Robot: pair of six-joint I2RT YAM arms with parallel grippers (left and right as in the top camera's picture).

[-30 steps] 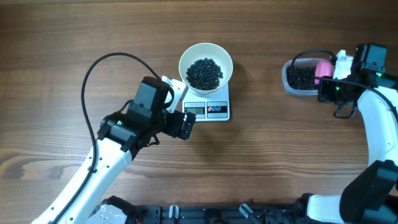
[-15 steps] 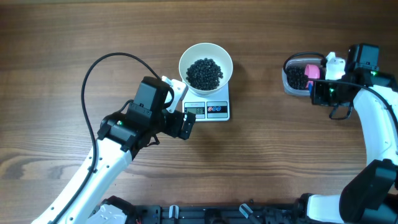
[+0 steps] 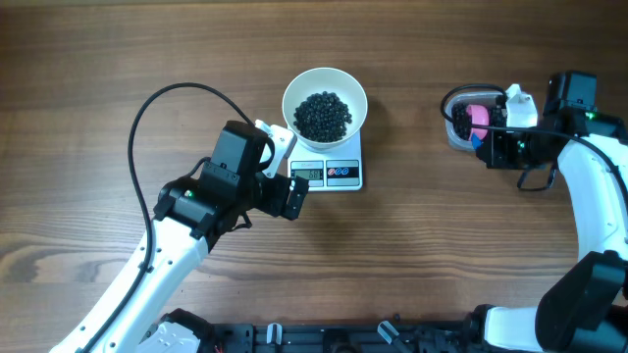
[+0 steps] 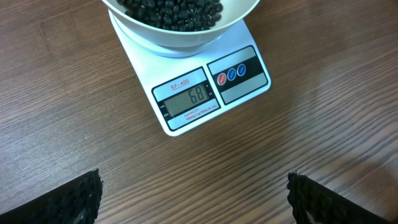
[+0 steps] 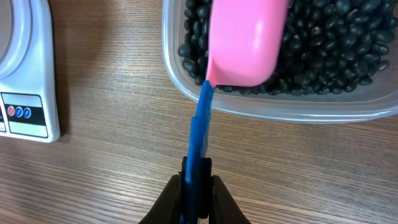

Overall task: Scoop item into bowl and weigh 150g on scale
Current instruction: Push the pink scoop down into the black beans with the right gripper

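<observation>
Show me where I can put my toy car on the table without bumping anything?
Bare wood lies between the scale and the clear tub, and in front between both arms. The far-left corner is free. It is crowded beside the scale, where the open left claw sits, and at the tub, where the right claw holds the scoop.

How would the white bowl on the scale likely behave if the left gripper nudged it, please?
The bowl looks wider than its footing on the scale, so it may slide or tip. Its beans probably add weight and would roll if spilled.
</observation>
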